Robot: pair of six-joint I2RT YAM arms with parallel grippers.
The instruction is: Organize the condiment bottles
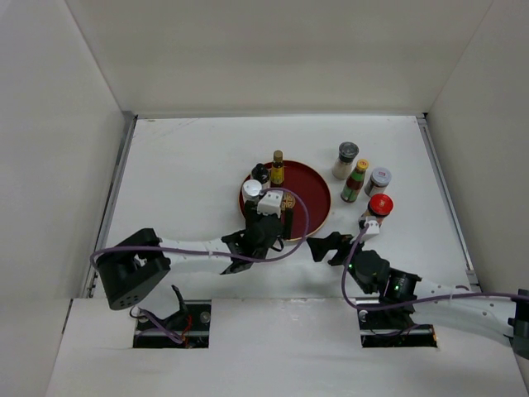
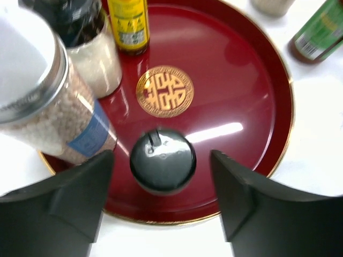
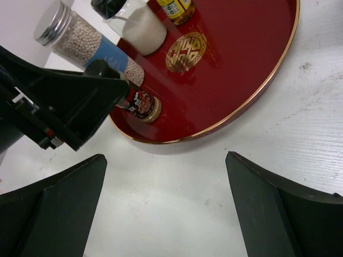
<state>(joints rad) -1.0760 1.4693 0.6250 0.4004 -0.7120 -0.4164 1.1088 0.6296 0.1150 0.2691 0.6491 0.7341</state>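
Four condiment bottles stand on the round red tray point(image 1: 317, 187): a yellow-labelled bottle point(image 1: 278, 168), a black-capped jar of white grains point(image 1: 261, 174), a silver-capped jar of pale beads point(image 1: 251, 188), and a small dark black-capped bottle point(image 1: 288, 217) near the front rim. My left gripper point(image 1: 278, 224) is open, and the dark bottle's cap point(image 2: 163, 160) sits between its fingers point(image 2: 80, 187) without touching either. My right gripper point(image 1: 322, 246) is open and empty over bare table in front of the tray point(image 3: 241, 53). The dark bottle also shows in the right wrist view point(image 3: 142, 104).
Four more bottles stand on the table right of the tray: a grey-capped jar point(image 1: 346, 160), a green yellow-capped bottle point(image 1: 355, 182), a silver-capped jar point(image 1: 378, 179) and a red-capped bottle point(image 1: 378, 208). White walls enclose the table on three sides.
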